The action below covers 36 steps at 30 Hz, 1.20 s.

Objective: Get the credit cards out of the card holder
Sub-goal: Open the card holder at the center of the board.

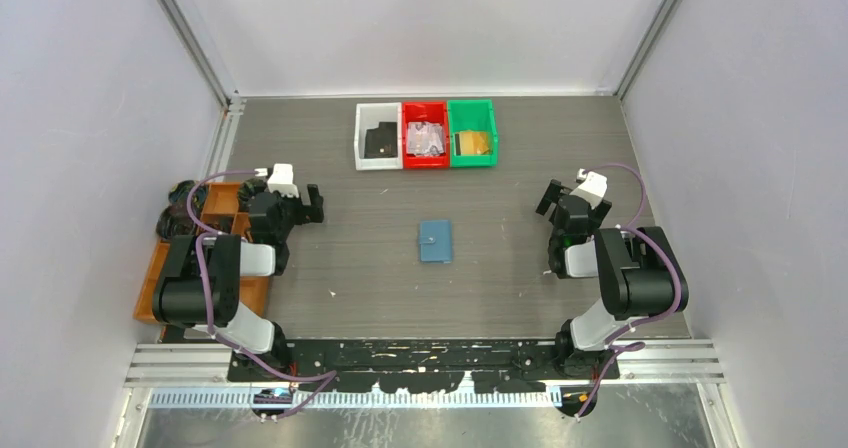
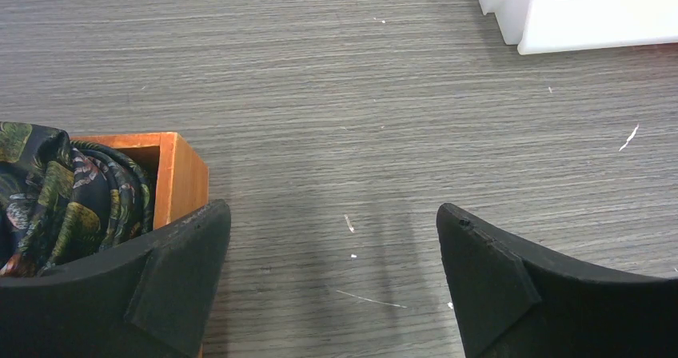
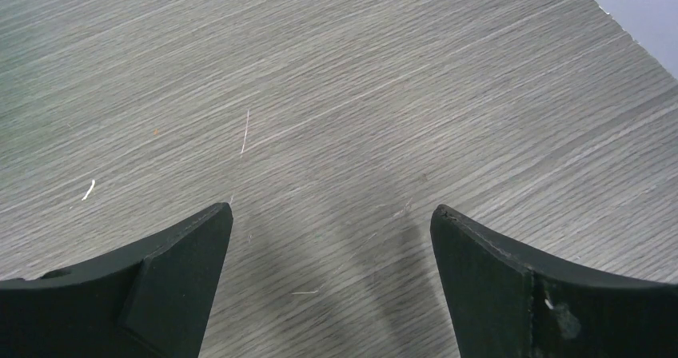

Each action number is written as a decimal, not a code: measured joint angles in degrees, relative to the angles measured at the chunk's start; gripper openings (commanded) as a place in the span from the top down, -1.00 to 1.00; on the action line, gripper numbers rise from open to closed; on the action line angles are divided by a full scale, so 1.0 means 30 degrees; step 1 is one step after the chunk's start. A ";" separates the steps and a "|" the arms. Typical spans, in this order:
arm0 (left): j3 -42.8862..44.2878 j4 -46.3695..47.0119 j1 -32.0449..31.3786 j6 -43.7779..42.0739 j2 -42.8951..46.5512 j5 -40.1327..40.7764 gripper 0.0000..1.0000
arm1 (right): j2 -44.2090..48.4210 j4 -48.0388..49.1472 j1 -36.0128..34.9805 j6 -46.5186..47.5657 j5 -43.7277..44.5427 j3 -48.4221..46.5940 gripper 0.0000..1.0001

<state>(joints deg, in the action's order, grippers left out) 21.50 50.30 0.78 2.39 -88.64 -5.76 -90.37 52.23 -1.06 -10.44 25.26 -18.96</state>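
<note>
Subject: the small flat blue folding card holder [image 1: 435, 241] lies shut on the grey wood-grain table [image 1: 500, 298], about midway between the two arms. Its snap button faces up. No credit cards show at its edges, so any inside are hidden.

Orientation: its long axis runs roughly near to far, away from the arm bases, with only a slight skew.

Left gripper [image 1: 300, 206]: jaws spread wide, holding nothing, above bare table beside the orange-brown wooden compartment tray [image 2: 182, 178]. The holder lies to its right and a little nearer the bases.

Right gripper [image 1: 560, 203]: jaws spread wide, holding nothing, over bare table. The holder lies to its left and a little nearer the bases.

Finding: the two grippers stand well apart from the holder, on opposite sides, at much the same remove. Neither is clearly nearer. Neither wrist view shows the holder.

Judgement: the task is not begun. The holder must be opened first, likely with one arm pinning it while the other lifts the flap.
</note>
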 measured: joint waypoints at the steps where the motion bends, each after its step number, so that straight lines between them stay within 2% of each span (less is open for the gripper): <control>1: 0.0000 0.0000 0.0000 0.0000 0.0000 0.0000 -0.99 | 0.0000 0.0000 0.0000 0.0000 0.0000 0.0000 -0.99; 18: 0.0109 -0.0539 0.0044 0.0000 0.0073 -0.0109 -0.99 | 0.0583 -0.0605 -0.0131 -0.0124 0.0568 0.0007 -0.99; 20: 0.0860 -0.2543 0.0153 0.0022 0.0255 -0.0175 -0.99 | 0.1909 -0.2164 -0.0277 -0.0372 0.1464 -0.0204 -0.99; 23: 0.3847 -0.7009 0.0488 0.0000 0.0379 -0.0248 -0.99 | 0.4160 -0.5559 -0.0357 -0.1115 0.2885 -0.1676 -0.99; 29: 0.8313 -1.3012 0.0918 -0.0612 0.0780 -0.0415 -0.99 | 0.6652 -1.0958 -0.0255 -0.4211 0.3388 -0.5909 -0.99; 31: 0.9173 -1.5351 0.0969 -0.0809 0.1246 -0.0852 -0.99 | 0.6630 -1.3471 -0.0138 -0.6011 0.3118 -0.7614 -0.99; 36: 1.1256 -1.9985 0.1020 -0.0962 0.2018 -0.2208 -0.99 | 0.6368 -1.8323 0.0051 -0.8612 -0.0423 -1.0892 -0.99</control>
<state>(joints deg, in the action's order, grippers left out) 55.27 -9.65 3.84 -0.49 -82.59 -12.38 -71.26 -2.74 -0.91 -36.27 23.99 -51.64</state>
